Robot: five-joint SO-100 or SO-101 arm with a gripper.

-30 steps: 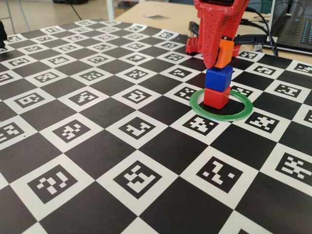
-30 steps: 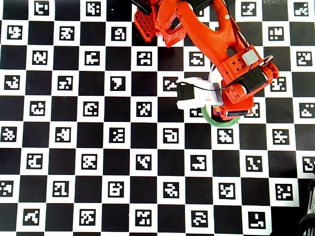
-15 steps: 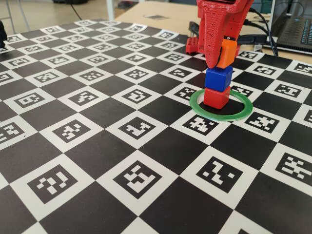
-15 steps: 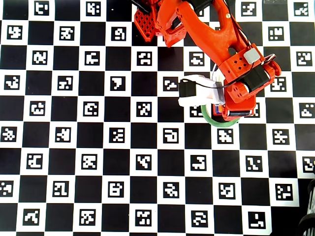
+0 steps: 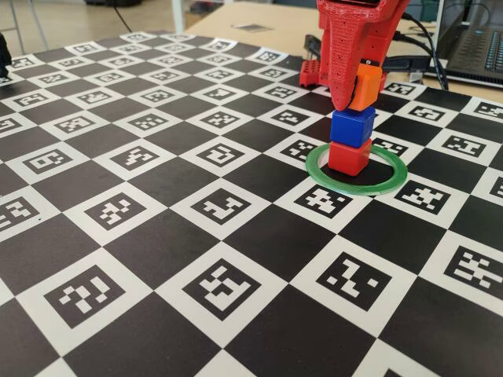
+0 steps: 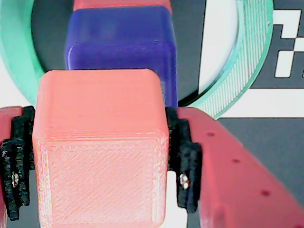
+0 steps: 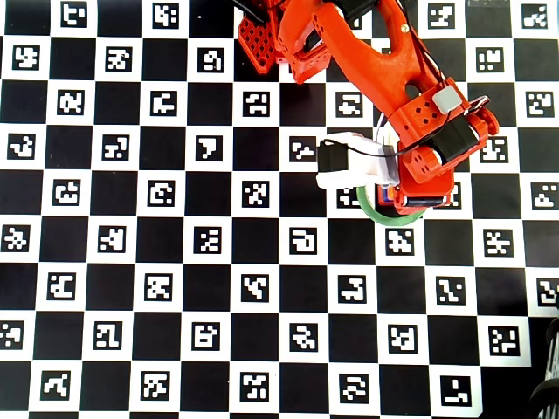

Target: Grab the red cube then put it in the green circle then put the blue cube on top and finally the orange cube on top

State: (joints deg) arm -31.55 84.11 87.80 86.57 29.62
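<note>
While the gripper [image 6: 100, 156] was clamped on the orange cube [image 5: 363, 86], black pads [image 6: 14, 166] pressed both its sides in the wrist view; the last stacking step was in hand. Left to right in the fixed view: bare checkerboard mat [image 5: 141, 236], then the green circle [image 5: 351, 187] holding the red cube [image 5: 348, 158] with the blue cube [image 5: 352, 126] squarely on top; orange cube sat just above blue, seemingly shifted right and slightly tilted, contact unclear. Judged best move: centre orange over blue, level it, lower gently, then spread the jaws without nudging the stack. Against a second ago, orange cube was a touch higher and further right; since half a second, almost nothing moved.
</note>
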